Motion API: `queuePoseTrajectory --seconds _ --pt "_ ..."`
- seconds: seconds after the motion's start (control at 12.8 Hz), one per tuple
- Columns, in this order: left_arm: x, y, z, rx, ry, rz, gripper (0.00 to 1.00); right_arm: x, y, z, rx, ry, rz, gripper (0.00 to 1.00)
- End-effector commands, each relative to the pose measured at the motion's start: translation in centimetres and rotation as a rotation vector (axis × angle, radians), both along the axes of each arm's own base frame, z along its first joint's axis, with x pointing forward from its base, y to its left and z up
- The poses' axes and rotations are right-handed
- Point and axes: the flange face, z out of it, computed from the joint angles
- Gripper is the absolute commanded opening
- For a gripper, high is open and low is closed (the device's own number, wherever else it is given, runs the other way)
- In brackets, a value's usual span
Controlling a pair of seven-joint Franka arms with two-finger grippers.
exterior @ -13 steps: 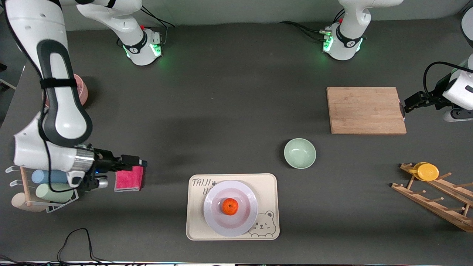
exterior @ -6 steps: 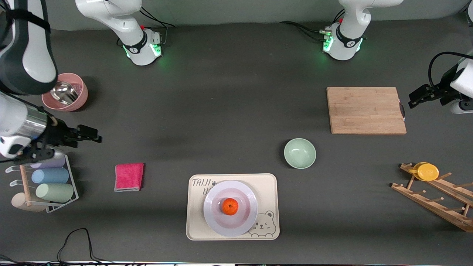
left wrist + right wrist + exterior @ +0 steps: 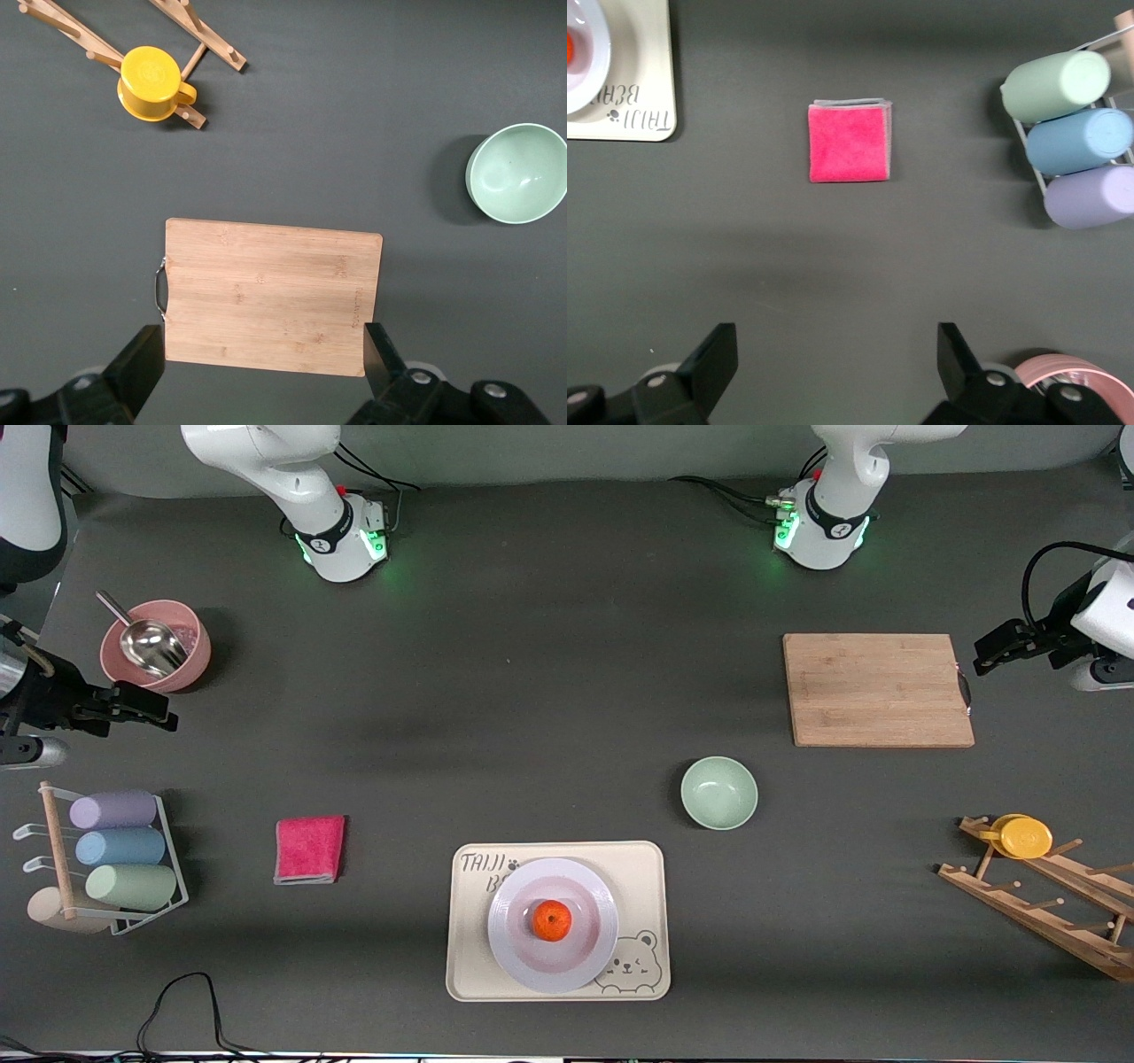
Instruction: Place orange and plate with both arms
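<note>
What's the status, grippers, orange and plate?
Left gripper open, empty, beside the cutting board. Right gripper open, empty, by the pink bowl. Orange on plate, plate on tray. Nothing obstructing.

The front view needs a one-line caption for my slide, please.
Orange on plate on bear tray; both arms parked at the table ends.

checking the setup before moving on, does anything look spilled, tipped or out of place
Nothing stands out. The orange sits centred on the plate, and the plate lies flat on the bear tray. Nothing looks spilled or tipped.
</note>
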Motion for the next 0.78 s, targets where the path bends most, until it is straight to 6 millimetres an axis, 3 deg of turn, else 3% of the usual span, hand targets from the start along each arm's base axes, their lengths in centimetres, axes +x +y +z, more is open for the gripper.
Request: queuePoseTrajectory --seconds 0.0,0.7 --pt "-1.01 0.17 1.06 -0.011 0.009 -0.013 1.0 -0.68 -0.25 1.63 -0.039 0.025 -0.026 1.0" --pt "-0.93 0.19 1.51 -0.011 0.019 -0.031 1.0 -0.82 -0.15 1.3 -0.041 0.044 -0.052 1.0"
